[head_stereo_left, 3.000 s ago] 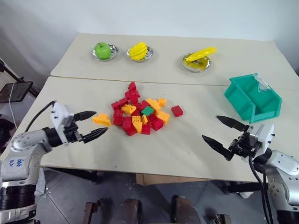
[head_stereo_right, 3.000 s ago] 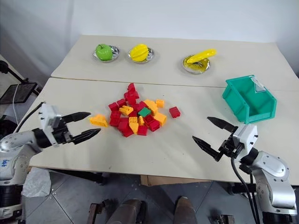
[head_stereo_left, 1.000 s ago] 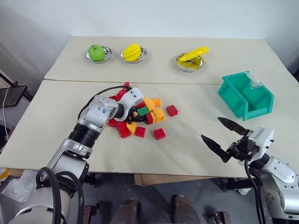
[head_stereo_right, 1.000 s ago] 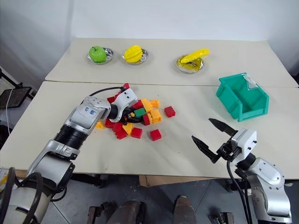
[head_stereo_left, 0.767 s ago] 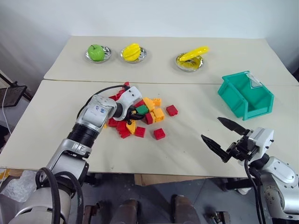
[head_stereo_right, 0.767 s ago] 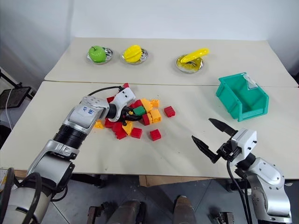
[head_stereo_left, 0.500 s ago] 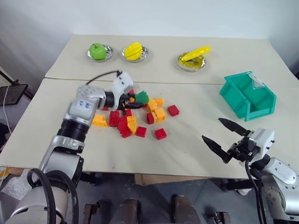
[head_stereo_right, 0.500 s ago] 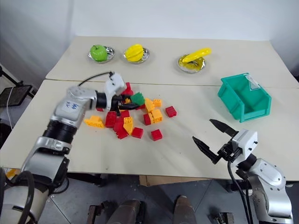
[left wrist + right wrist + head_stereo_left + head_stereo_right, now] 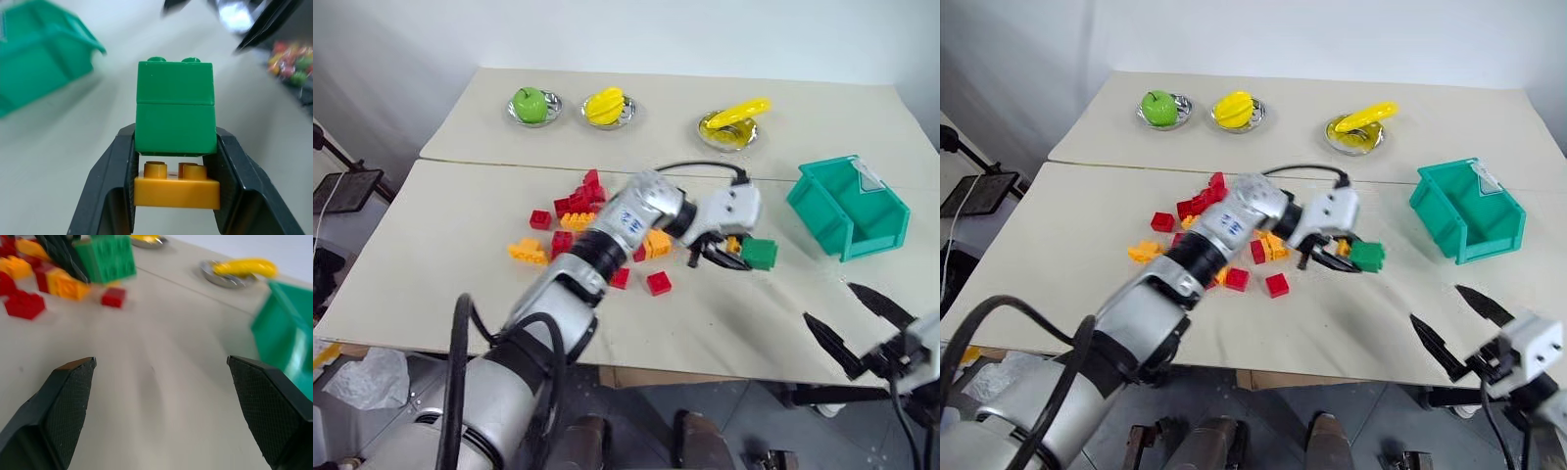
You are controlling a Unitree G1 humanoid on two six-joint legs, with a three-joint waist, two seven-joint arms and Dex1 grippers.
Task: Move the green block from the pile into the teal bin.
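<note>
Apparently mid-air, green block (image 9: pixel 175 107) in left pincer (image 9: pixel 174 161).

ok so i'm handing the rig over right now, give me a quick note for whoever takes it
Left gripper: shut on the green block, held above the table between the pile and the teal bin. A yellow brick is caught between the fingers too, just behind the green block.
Right gripper: open, holding nothing, low at the table's near right edge.
Done: green block is out of the pile.
Left: carry it over the teal bin and release; the yellow brick may drop in with it.
</note>
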